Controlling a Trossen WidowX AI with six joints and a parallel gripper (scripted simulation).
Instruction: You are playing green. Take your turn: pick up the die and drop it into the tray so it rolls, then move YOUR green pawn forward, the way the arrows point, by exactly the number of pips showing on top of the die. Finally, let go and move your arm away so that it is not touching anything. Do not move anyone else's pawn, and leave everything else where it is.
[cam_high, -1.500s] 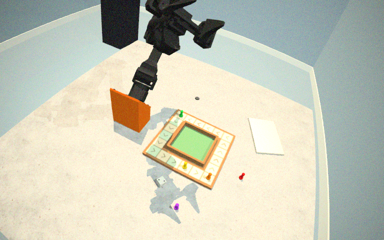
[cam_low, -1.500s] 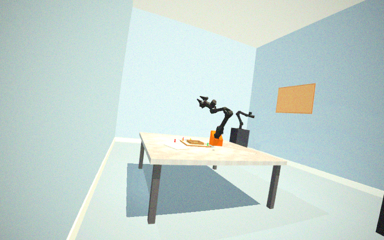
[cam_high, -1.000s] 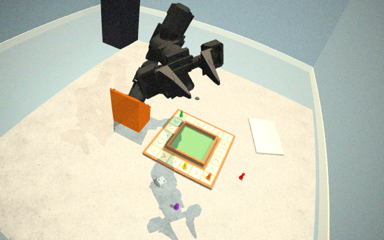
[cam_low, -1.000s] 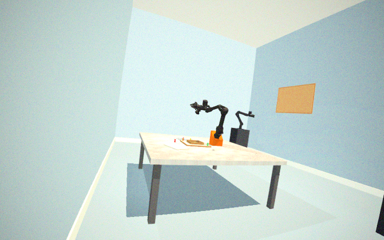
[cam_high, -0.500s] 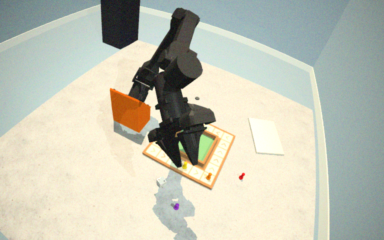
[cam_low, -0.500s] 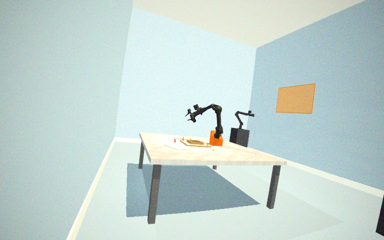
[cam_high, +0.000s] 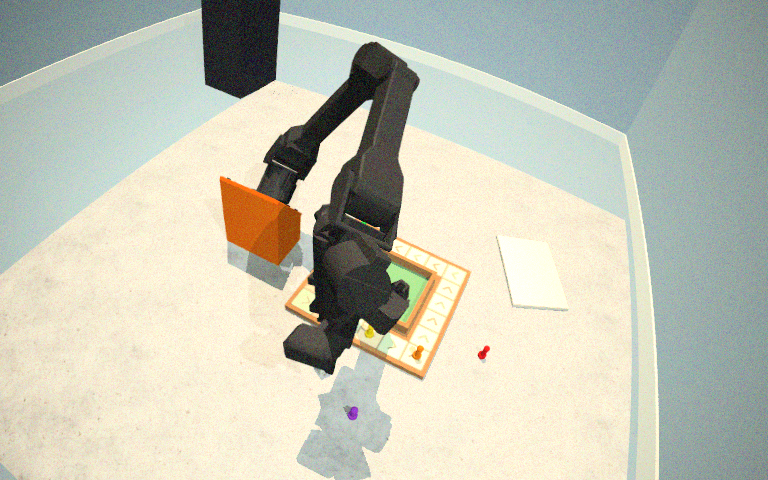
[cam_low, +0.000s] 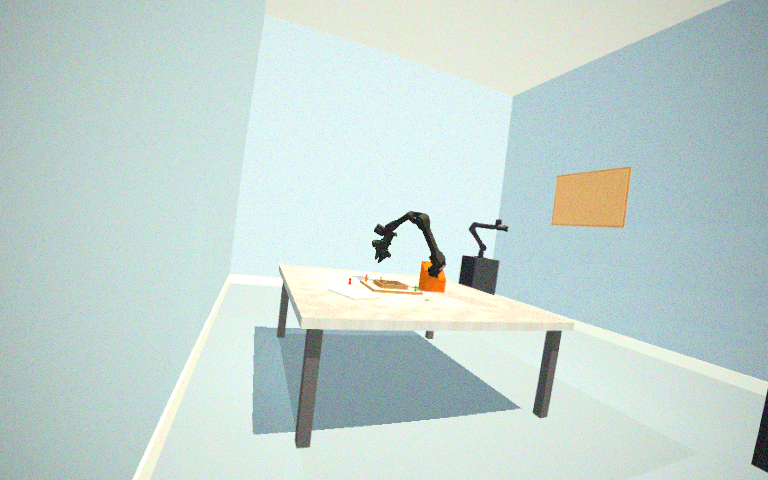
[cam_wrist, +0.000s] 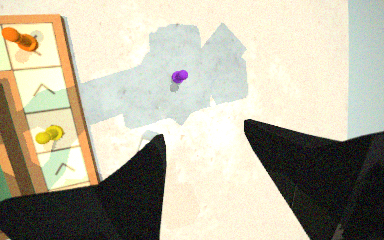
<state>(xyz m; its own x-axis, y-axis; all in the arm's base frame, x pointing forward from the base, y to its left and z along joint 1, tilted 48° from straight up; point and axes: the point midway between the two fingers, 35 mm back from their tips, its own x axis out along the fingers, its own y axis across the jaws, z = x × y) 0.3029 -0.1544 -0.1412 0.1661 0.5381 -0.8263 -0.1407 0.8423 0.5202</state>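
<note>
My gripper is open and empty, pointing down above the table beside the board. A pale edge, apparently the white die, shows just beyond the left finger in the wrist view; the finger hides most of it and its pips cannot be read. The green pawn stands at the board's corner near the orange block; the arm hides nearly all of it in the top view. The board has arrowed squares around the raised tray, whose visible green floor holds no die.
A yellow pawn and an orange pawn stand on the board. A purple pawn and a red pawn are off it. A white slab and an orange block are also on the table.
</note>
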